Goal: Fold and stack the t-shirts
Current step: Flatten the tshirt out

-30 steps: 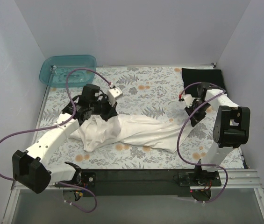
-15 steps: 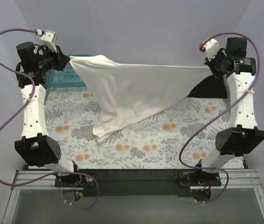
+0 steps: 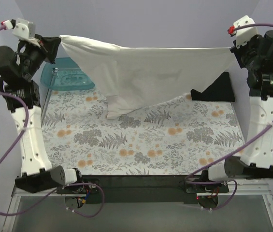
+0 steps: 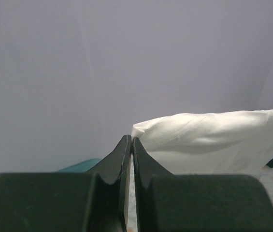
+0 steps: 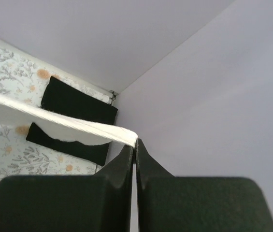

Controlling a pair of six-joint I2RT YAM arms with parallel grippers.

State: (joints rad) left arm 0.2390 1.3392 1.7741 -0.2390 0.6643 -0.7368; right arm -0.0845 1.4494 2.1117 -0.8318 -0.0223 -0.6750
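Note:
The cream-white t-shirt [image 3: 150,72] hangs stretched in the air between both grippers, its lower tip reaching down near the floral cloth. My left gripper [image 3: 56,41] is shut on its left corner, high at the back left; the pinched fabric [image 4: 199,133] shows in the left wrist view just beyond the left gripper [image 4: 132,140]. My right gripper [image 3: 232,48] is shut on its right corner, high at the back right, also seen in the right wrist view [image 5: 136,141]. The black t-shirt [image 3: 218,89] lies folded at the back right, partly hidden by the white one.
A translucent teal tub [image 3: 68,75] stands at the back left, partly behind the hanging shirt. The grey-and-orange floral cloth [image 3: 141,145] covers the table. Grey walls close in on three sides.
Both arms have lifted higher and spread wider, pulling the white t-shirt taut off the table; one second ago it lay crumpled on the cloth.

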